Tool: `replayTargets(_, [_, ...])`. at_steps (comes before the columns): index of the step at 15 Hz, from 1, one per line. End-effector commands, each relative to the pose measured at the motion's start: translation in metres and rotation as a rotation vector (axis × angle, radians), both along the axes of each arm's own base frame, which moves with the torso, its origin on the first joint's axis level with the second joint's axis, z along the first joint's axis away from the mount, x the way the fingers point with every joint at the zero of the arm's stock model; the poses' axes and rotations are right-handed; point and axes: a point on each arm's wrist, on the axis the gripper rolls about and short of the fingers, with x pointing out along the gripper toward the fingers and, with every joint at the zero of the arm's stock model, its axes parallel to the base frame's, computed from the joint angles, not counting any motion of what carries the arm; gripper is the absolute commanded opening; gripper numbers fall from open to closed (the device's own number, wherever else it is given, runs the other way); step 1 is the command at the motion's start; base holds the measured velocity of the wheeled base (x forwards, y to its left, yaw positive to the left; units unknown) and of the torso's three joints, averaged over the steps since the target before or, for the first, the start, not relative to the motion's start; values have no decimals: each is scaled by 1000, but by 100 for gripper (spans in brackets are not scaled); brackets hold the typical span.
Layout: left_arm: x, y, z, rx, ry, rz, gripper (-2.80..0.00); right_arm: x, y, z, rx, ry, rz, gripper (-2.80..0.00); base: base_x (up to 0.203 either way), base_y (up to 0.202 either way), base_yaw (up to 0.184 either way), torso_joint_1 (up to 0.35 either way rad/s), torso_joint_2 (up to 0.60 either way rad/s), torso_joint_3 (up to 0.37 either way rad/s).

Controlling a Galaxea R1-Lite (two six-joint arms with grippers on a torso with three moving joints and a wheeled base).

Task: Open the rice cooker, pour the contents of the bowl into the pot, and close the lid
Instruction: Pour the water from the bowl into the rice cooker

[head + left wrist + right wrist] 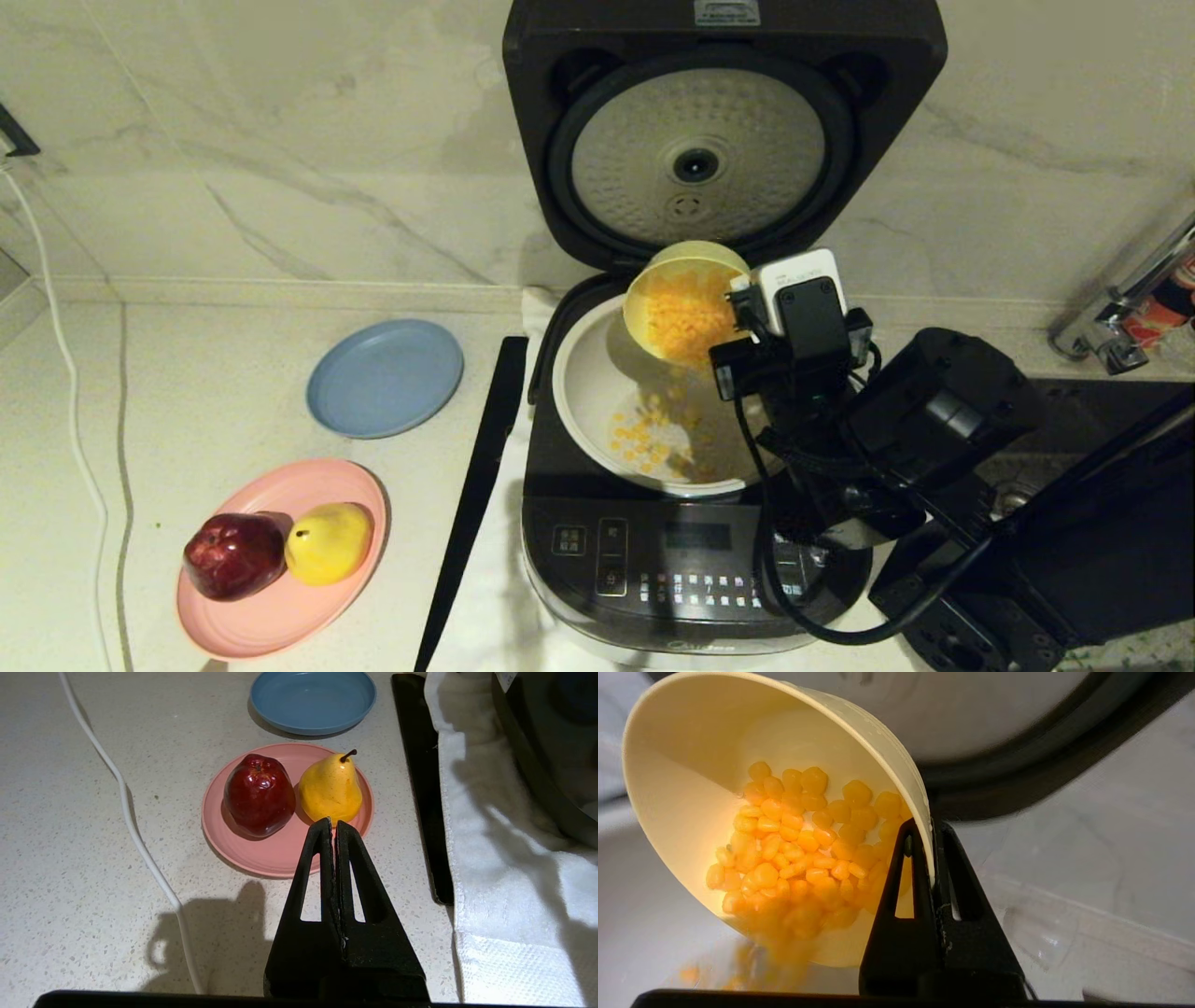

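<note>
Pinched shut on rim of small pale yellow plastic bowl: right gripper, bowl tipped at 12 o'clock over round cream-white inner pot. Small yellow-orange kernels spilling in. Left gripper closed, empty, parked at 9 o'clock. Risk: thin rim grip slipping; kernels bouncing past rim.
</note>
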Motion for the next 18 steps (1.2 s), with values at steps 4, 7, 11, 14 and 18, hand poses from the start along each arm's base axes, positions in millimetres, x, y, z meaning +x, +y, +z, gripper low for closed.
replayTargets(4, [1, 0, -2, 0, 8, 0, -280, -2, -3, 13, 34, -32, -5, -280, 0, 0, 0, 0, 0, 0])
replayTargets(7, [1, 0, -2, 0, 8, 0, -280, -5, -5, 18, 53, -40, -4, -280, 0, 0, 0, 0, 0, 0])
replayTargets(11, [1, 0, -2, 0, 8, 0, -280, -4, -4, 3, 23, 0, 0, -280, 0, 0, 0, 0, 0, 0])
replayTargets(14, [1, 0, -2, 0, 8, 1, -280, -8, -8, 30, 79, -68, -6, -280, 0, 0, 0, 0, 0, 0])
replayTargets(18, [1, 0, -2, 0, 8, 1, -280, -7, -6, 0, 13, 11, 1, -280, 0, 0, 0, 0, 0, 0])
